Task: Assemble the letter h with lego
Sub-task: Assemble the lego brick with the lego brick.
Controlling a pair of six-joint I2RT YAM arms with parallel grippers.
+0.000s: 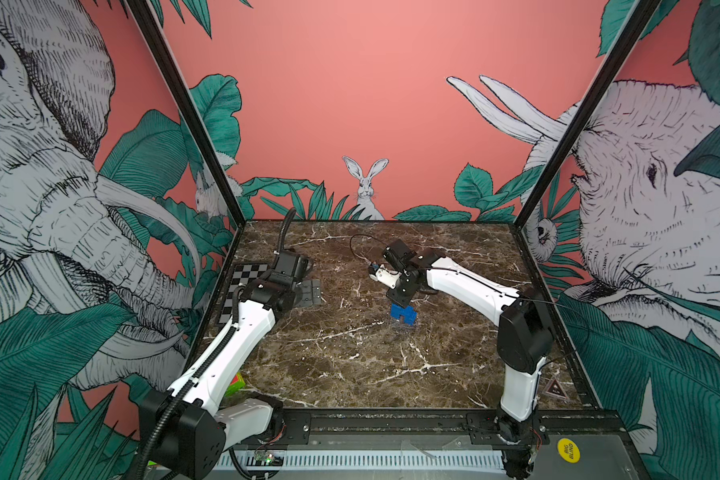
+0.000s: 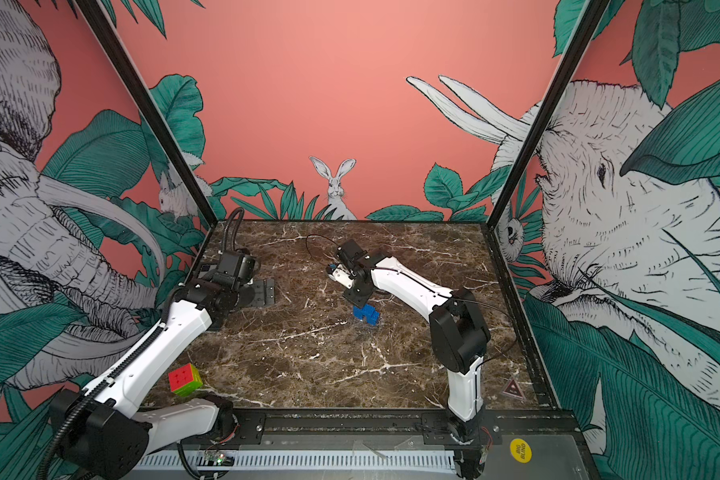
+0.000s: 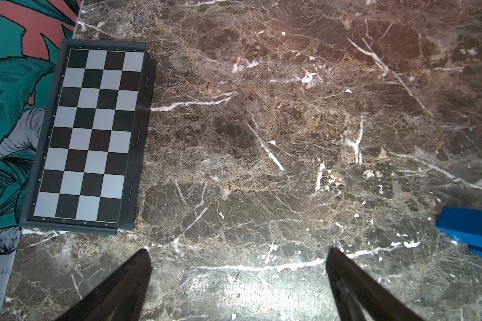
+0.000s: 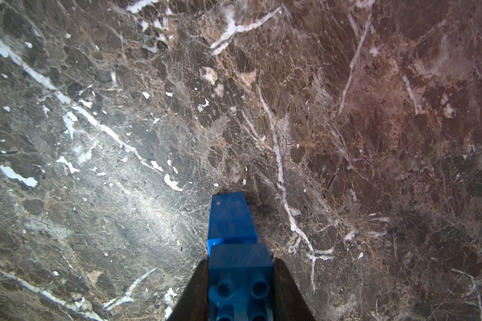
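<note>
Just right of the worktop's [image 1: 350, 374] middle, the right arm's fingers [image 4: 196, 290] clench the studded top of the blue lego h [image 1: 404, 314], its long axis running straight down from them, while the left arm's fingers [image 3: 123, 286] gape empty near the left edge.

Dark brown marble all across the surface [image 1: 350, 365], shot through with thin white veins and rusty patches. Centre stage, the lego bricks [image 1: 404, 314]: one solid bright blue, studs and all. Far left, a chessboard [image 3: 87, 133], black and pale grey checks inside a dark grey frame. Near left in a top view, a puzzle cube [image 2: 185, 379] flashes red and green with a touch of yellow. The left arm [image 1: 233, 345] and right arm [image 1: 466, 282] are white shells with black joints. The walls [image 1: 350, 104] glow salmon pink, crowded with teal leaves and black-on-white line-drawn elephants. A white rabbit [image 1: 366, 185] is printed on the far wall. Near right, a round yellow sticker [image 1: 568, 450] with black lettering.
</note>
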